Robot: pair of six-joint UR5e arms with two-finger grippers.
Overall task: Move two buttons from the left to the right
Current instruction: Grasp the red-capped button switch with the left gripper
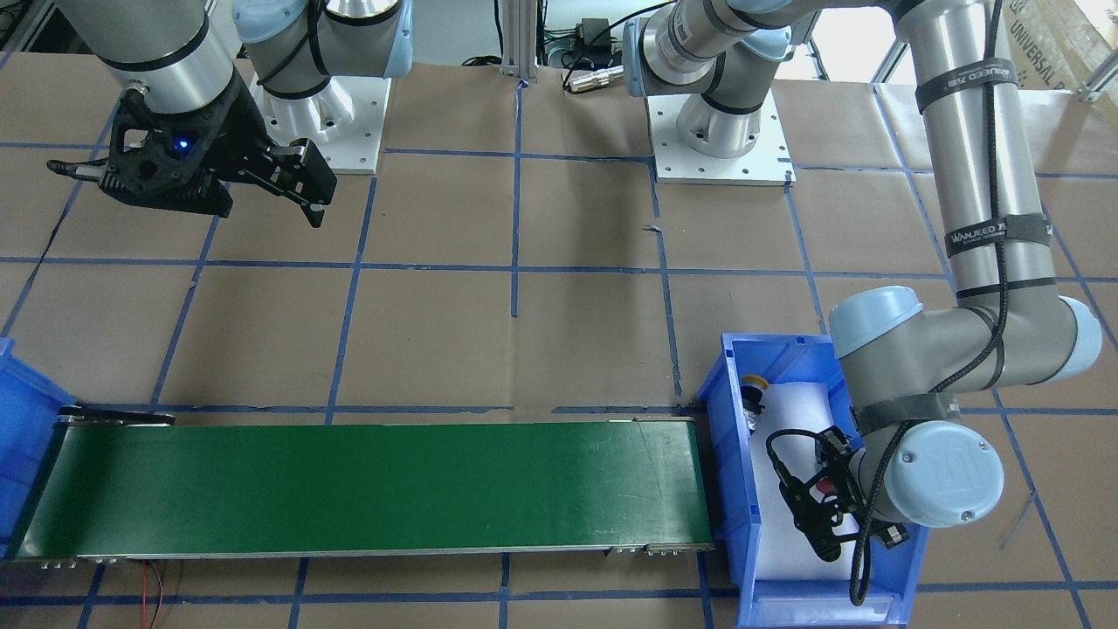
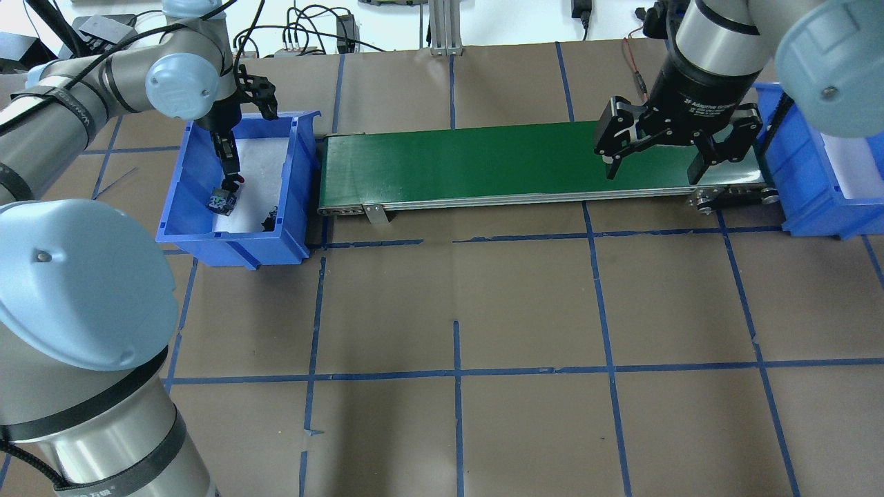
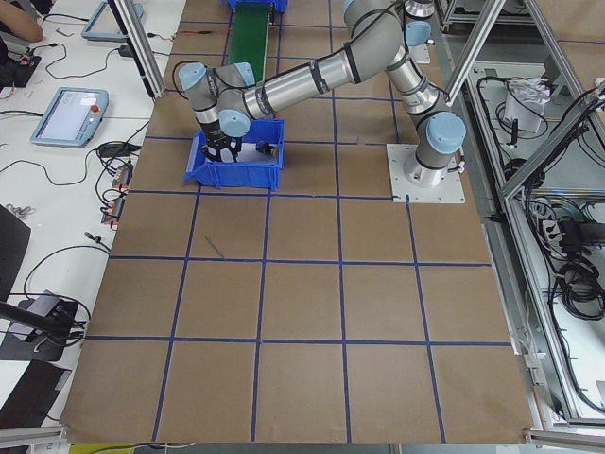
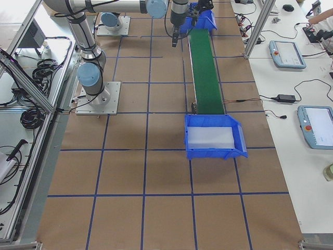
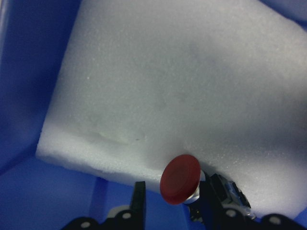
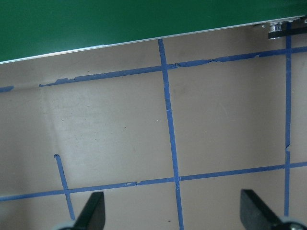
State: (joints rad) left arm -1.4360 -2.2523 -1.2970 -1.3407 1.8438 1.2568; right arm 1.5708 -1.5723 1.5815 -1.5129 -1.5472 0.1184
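Left wrist-mounted view: red button (image 5: pixel 180 178) lies between fingers (image 5: pixel 139 195) of the left gripper (image 5: pixel 173 194).

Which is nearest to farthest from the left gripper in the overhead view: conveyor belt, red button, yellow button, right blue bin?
1. Red button, between the jaws.
2. Yellow button, same bin.
3. Conveyor belt, middle.
4. Right blue bin, far end.

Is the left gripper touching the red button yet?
Cannot tell. In the left wrist view the red button sits between the fingers of the left gripper: a gap beside one, the other overlaps its body.
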